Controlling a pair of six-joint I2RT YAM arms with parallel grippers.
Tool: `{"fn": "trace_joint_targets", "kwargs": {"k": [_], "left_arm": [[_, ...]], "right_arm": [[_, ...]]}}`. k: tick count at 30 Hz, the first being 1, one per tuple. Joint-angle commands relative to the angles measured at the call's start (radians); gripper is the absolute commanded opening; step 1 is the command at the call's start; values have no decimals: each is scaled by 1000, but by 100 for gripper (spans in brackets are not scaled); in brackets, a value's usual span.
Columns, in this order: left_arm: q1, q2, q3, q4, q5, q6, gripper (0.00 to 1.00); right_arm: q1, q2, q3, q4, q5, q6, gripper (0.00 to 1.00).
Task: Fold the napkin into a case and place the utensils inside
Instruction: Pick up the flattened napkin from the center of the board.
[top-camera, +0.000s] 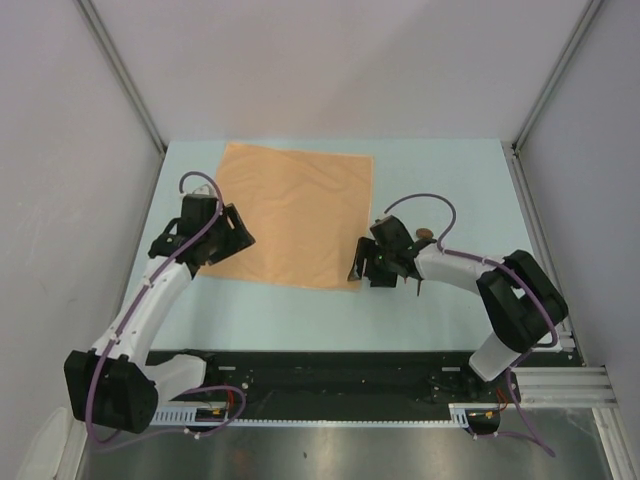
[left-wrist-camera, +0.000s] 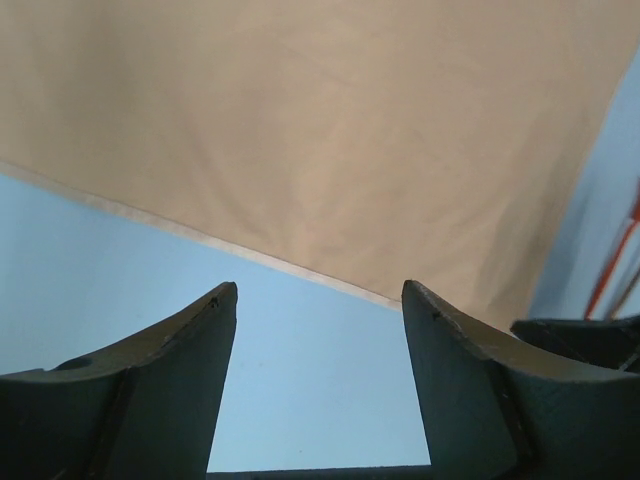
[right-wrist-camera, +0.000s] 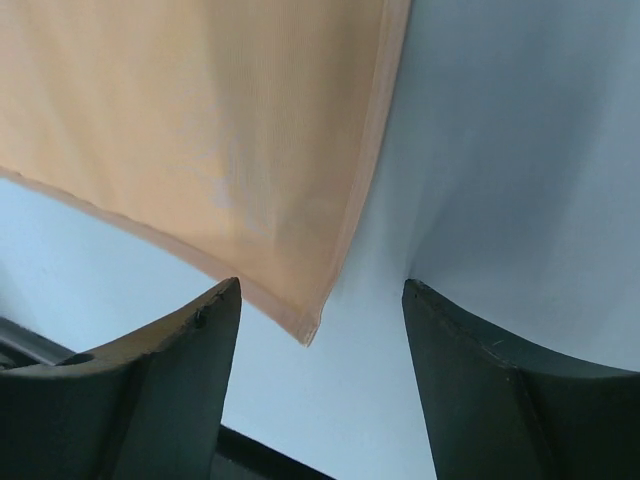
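Plain pale walls close in a light blue desk (top-camera: 440, 170). The napkin (top-camera: 300, 210) lies on it as one flat, open square, in the upper middle of the overhead view and a little left of centre. No fold shows anywhere in it, so the case is not yet begun.

The left fingers (left-wrist-camera: 190, 350) stand wide apart with nothing between them. They hang high over the cloth, inside its near edge, by its lower left corner in the overhead view. The right fingers (right-wrist-camera: 190, 350) are wide and empty too, and the napkin's lower right corner shows in the gap between them. Whether they touch the cloth cannot be told.

Of the utensils (top-camera: 424, 235), only a small reddish-brown bit shows, right of centre beside the right arm and clear of the napkin. The rest is hidden.

As I judge it, the task is at its very start. Both corners are lined up for a first grasp, and every fold and the loading of the utensils remain to be done.
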Motion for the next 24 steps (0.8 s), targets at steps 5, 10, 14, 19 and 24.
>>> {"fn": "trace_joint_targets", "kwargs": {"k": [5,10,14,19,24], "left_arm": [[-3,-213,-18,-70,-351,-3,74],[-2,-105,11,-168,-458,-68,68],[24,20,-18,-171,-379,-98,69],[212,86,-197,-151,-198,-224,61],[249,49,-226,-165,-314,-325,59]], "right_arm": [[9,-28,-143,199,-53,150,56],[-77,-61,-195,173,-98,138,3],[-137,-148,-219,81,-25,0,0],[-190,-175,-259,99,-61,-100,0],[-209,-178,-281,197,-175,-112,8]]}}
